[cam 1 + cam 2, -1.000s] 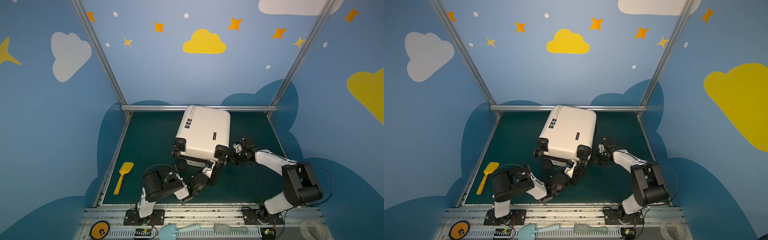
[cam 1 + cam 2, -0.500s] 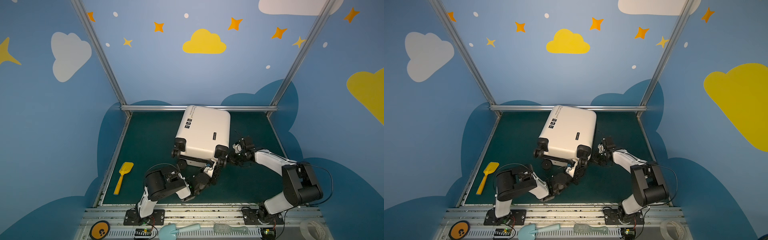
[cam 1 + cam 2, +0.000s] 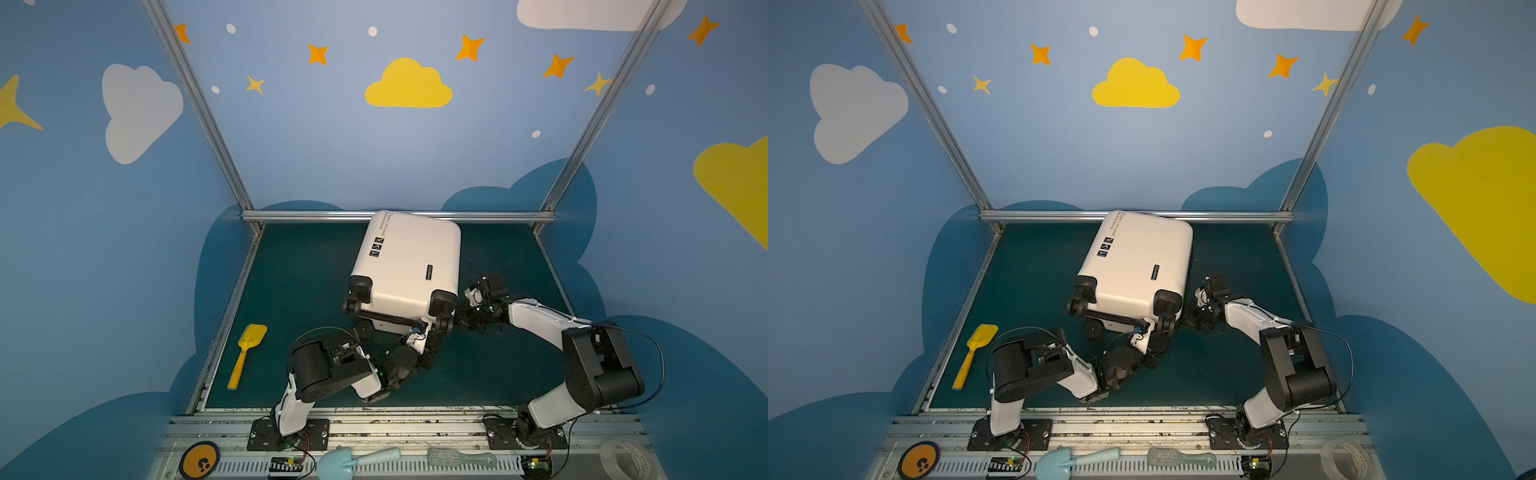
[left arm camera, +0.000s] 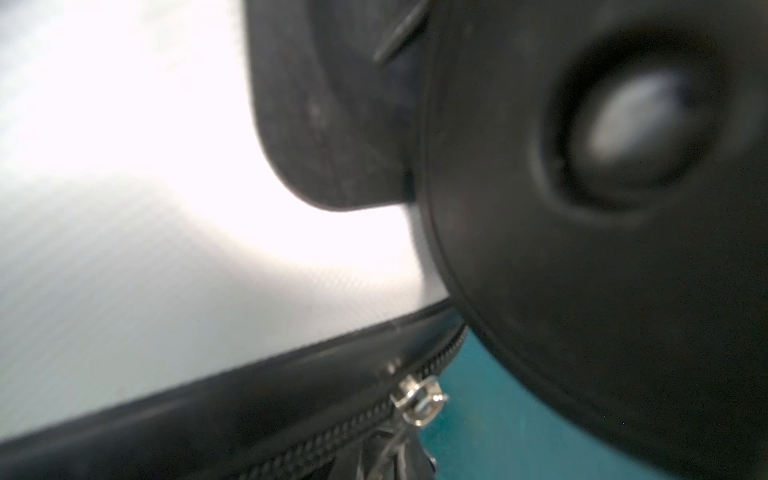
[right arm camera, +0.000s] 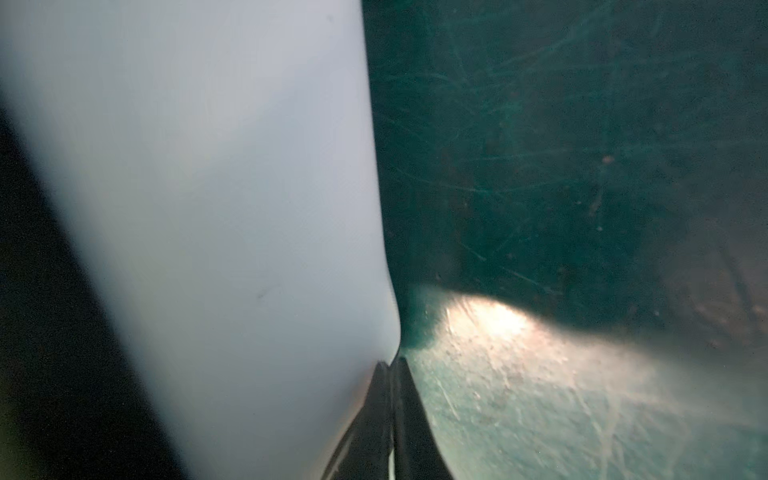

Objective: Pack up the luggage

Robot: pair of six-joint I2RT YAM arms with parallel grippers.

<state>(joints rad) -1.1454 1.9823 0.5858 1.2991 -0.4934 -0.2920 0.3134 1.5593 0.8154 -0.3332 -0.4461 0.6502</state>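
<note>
Luggage first: the small white hard-shell suitcase [image 3: 409,266] is lying broad face up on the dark green mat [image 3: 299,282], towards the far middle, its wheeled end facing near. We are holding our left gripper [image 3: 419,330] under that near end, beside the black right-hand wheel [image 3: 442,301]; its fingers are standing close together at the zipper pull. Our right gripper [image 5: 390,368] is sitting against the case's near right corner, fingers [image 5: 374,411] lying pressed together with nothing visible between them. A yellow plastic toy shovel [image 3: 247,353] is resting near left, well apart.
</note>
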